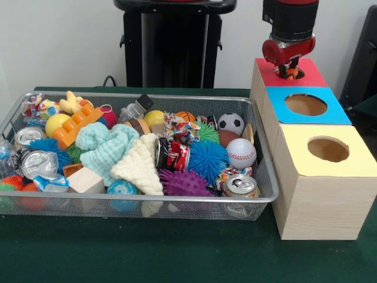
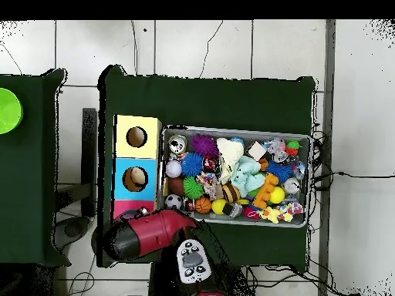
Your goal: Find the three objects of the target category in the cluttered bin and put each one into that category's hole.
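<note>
The silver wire mesh bin (image 1: 147, 97) fills the table's left and middle, packed with toys; it also shows in the overhead view (image 2: 231, 129). A fluffy yellow plush (image 1: 71, 103) lies at its far left corner. The red-topped box (image 1: 268, 73) stands at the far right. My gripper (image 1: 288, 69) hangs right over that box's round hole (image 1: 298, 74), shut on an orange black-striped tiger plush (image 1: 290, 73) that sits at the hole's mouth. In the overhead view my arm (image 2: 150, 231) covers the red-topped box, and the gripper is hidden under it.
A blue-topped box (image 1: 339, 112) and a yellow-topped box (image 1: 353, 159) stand in a row in front of the red one. The bin holds a mint cloth (image 1: 106, 144), a cream cloth (image 1: 141, 165), a baseball (image 1: 241, 153), a soccer ball (image 1: 231, 122), spiky balls and cans.
</note>
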